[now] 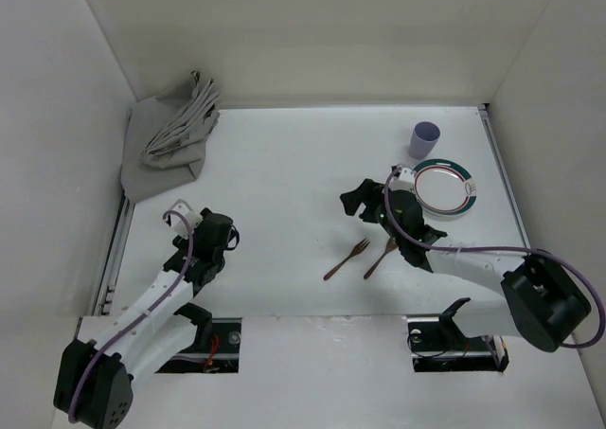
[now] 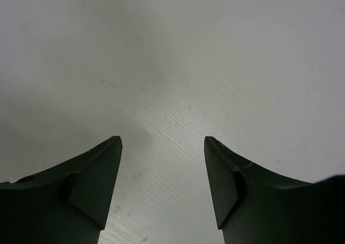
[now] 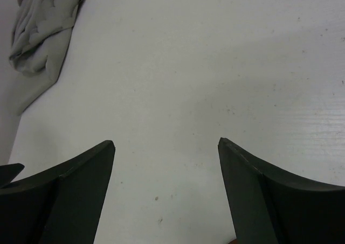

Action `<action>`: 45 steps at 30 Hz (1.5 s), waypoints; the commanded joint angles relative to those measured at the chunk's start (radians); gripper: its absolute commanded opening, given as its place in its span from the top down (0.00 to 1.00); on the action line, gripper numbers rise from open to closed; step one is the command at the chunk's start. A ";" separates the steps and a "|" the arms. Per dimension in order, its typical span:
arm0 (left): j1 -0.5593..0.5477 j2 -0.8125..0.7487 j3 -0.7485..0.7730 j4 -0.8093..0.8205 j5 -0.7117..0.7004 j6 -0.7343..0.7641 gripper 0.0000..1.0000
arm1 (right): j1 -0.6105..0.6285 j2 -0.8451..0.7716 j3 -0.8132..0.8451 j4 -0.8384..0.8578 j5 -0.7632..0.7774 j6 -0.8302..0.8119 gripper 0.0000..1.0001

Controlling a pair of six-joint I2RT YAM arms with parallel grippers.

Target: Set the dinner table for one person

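left gripper [image 2: 161, 140]: jaws wide apart, holding nothing, only bare counter [image 1: 303, 154] between them; low at the near left.
right gripper [image 3: 166, 141]: also wide open and empty, over mid counter, aimed toward the far left.
counter: white surface under everything; the setting looks hardly begun, items are scattered.
items: plate [image 1: 445, 165] and cup [image 1: 424, 138] far right, two forks [image 1: 381, 258] near centre, grey mat [image 1: 142, 175] bunched in the far-left corner with a napkin [image 1: 185, 121] on top.
risk 1: right arm's wrist sits just beside the plate and over the right fork's upper end. A careless swing could shove the plate into the cup or drag that fork.
risk 2: napkin lies on the mat, so a pinch there may lift both cloths, or pull the mat out folded.
risk 3: two forks lie flat and close together. The fingers may scrape the counter, slip, or catch 2 at once.
risk 4: both arms going for the centre could collide.
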 commanded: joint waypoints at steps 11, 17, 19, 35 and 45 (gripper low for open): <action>0.049 -0.005 -0.056 0.178 0.005 0.017 0.39 | 0.007 0.025 0.055 0.030 0.001 -0.005 0.48; 0.144 0.102 -0.033 0.248 0.001 -0.015 0.83 | 0.037 0.045 0.089 -0.008 -0.017 -0.030 0.86; 0.167 0.188 0.010 0.312 0.015 -0.011 0.85 | 0.046 0.059 0.095 -0.008 -0.006 -0.035 0.80; 0.426 0.809 0.524 0.587 0.066 0.218 0.44 | 0.071 0.103 0.112 0.009 -0.014 -0.056 0.21; 0.486 1.116 0.755 0.616 0.276 0.314 0.44 | 0.102 0.125 0.131 0.010 -0.046 -0.065 0.21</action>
